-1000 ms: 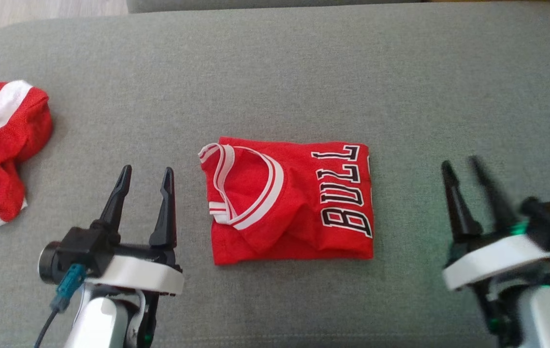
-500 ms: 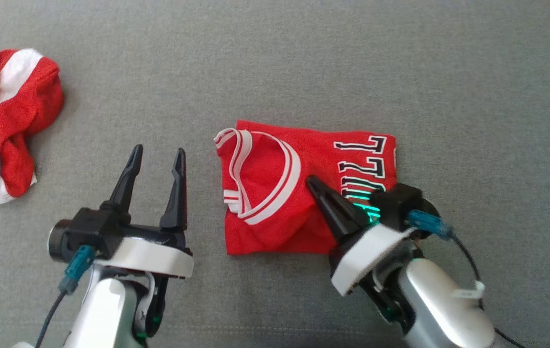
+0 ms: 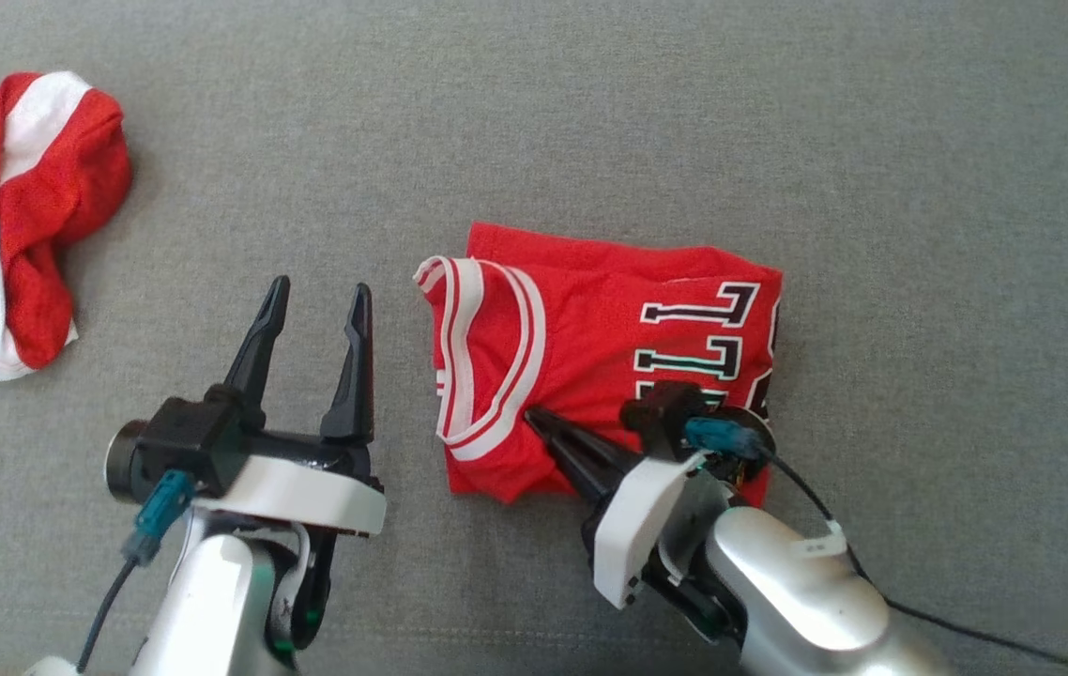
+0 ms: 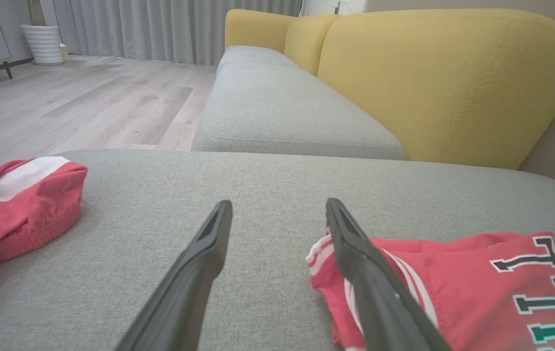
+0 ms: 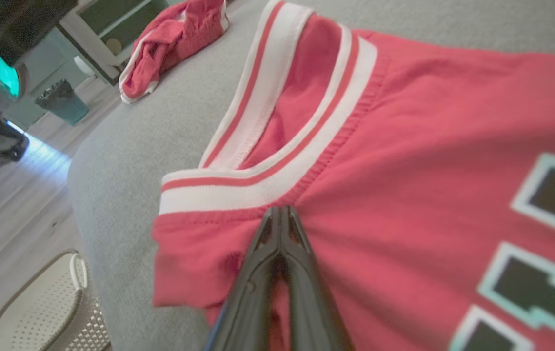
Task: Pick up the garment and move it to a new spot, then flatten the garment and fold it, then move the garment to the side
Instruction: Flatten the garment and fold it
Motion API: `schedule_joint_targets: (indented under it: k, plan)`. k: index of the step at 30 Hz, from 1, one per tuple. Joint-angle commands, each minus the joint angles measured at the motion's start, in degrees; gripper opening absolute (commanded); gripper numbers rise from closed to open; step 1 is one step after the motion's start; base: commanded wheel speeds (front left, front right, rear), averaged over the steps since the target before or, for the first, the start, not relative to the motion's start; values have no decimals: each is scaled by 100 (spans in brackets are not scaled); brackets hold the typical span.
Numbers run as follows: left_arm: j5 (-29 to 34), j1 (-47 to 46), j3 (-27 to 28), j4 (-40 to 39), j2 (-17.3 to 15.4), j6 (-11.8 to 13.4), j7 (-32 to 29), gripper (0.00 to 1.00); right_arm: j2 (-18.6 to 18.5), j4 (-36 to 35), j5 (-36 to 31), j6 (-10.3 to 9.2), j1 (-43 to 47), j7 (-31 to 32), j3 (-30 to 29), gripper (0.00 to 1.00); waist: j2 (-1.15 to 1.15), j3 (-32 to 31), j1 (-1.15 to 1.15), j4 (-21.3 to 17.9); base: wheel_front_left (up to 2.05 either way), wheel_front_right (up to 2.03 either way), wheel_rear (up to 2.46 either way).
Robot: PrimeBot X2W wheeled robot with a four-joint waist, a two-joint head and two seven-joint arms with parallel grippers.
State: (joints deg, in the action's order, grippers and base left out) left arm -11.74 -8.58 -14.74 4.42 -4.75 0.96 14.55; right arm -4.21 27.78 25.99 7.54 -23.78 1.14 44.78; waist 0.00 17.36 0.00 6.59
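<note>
1. Jersey (image 3: 590, 366): red with black lettering, folded, lying flat on the grey sofa cushion (image 3: 825, 141).
2. Right gripper (image 3: 534, 418): I read the fingers as clamped together on a pinch of jersey fabric, just below the white collar trim.
3. Left gripper (image 3: 320, 286): fingers spread and holding nothing, just left of the jersey's collar.
4. Crumpled red-and-white garment (image 3: 18, 216): well left of the jersey, on the same cushion.

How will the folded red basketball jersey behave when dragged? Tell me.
Probably floppy: the folded red basketball jersey puckers where the right gripper pinches it. Its folded layers may slip apart when dragged. The fabric looks thin, so it is likely light.
</note>
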Motion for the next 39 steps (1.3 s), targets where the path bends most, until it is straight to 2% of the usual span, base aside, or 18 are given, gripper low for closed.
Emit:
schedule_joint_targets:
  k: [1,5,9,10,11,12,13,18,25,31,39]
  plan:
    - [-14,-186,179,-150,-24,-12,44,100,132,-21,43,-5,-73,70,184,0,0,-16,0,-8,0,0,0]
    - [-6,-174,188,-130,-6,-20,44,100,133,155,146,-5,-178,-62,337,0,0,-93,0,-52,0,0,0]
    - [-2,-111,238,-95,-13,-27,44,100,133,12,219,-5,-237,-484,61,0,0,-223,0,-140,0,0,0]
    - [1,-93,252,-94,-20,-31,44,100,133,-58,219,-5,-228,-583,-77,15,0,-257,0,-168,0,0,0]
    - [6,-74,263,-91,-27,-31,44,100,124,-143,206,-5,-206,-681,-246,46,0,-293,0,-196,0,0,0]
    - [13,-56,269,-90,-33,-34,44,100,102,-244,186,-5,-170,-766,-425,100,0,-330,0,-223,0,0,0]
    - [27,-22,290,-98,-55,-32,44,100,29,-470,98,-5,-62,-893,-825,100,0,-397,0,-280,0,0,0]
    - [82,46,347,-152,-121,1,44,100,-170,-1155,-271,-5,418,-992,-2070,100,0,-574,0,-395,0,0,0]
    - [162,224,466,-240,-255,86,44,100,-302,-2225,-892,-5,1276,-572,-3484,100,0,-861,0,-522,0,0,0]
    - [160,515,521,-279,-349,115,44,100,-284,-2900,-1211,-5,1907,-155,-4038,100,0,-1144,0,-582,0,0,0]
    - [135,864,486,-272,-431,127,7,100,-250,-3272,-1342,-5,2371,154,-4228,100,0,-1480,0,-596,0,0,0]
